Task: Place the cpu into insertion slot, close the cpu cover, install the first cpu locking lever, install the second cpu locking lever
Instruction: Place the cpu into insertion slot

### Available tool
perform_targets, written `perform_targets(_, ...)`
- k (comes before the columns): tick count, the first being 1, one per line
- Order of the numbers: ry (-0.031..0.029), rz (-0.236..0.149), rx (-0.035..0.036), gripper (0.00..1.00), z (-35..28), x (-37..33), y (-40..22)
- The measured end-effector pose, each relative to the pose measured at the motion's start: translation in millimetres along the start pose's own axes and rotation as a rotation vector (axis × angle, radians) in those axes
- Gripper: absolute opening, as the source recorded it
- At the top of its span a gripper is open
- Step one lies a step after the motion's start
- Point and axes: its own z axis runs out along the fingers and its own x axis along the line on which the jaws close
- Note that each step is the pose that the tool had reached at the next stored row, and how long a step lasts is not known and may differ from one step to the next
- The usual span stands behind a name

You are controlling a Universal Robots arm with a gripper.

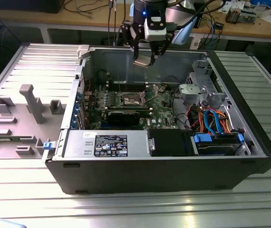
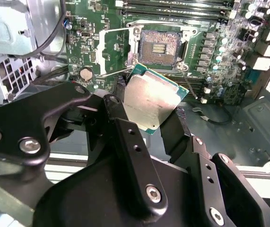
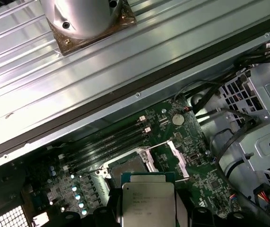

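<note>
"How far along is it?"

"In the exterior view, partway: the claw [image 1: 145, 57] hangs over the open computer case [image 1: 173, 166], gripping one cpu [image 1: 144, 61] well above the motherboard [image 1: 163, 111]."

"And the socket?"

"In the second wrist view the one insertion slot [image 2: 159, 47] lies empty, the cpu clear of it. In the first wrist view the one cpu cover [image 3: 176, 152] stands open; closing and locking it are left, I'd judge."
</note>
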Motion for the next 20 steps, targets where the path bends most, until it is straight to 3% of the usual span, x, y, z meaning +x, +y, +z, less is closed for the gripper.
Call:
perform_targets(6, -0.0067, 0.082, -0.0013, 0.55, 0.5, 0.0, -0.1)
perform_targets(20, -0.0071, 0.086, -0.0015, 0.55, 0.6, 0.0, 0.0)
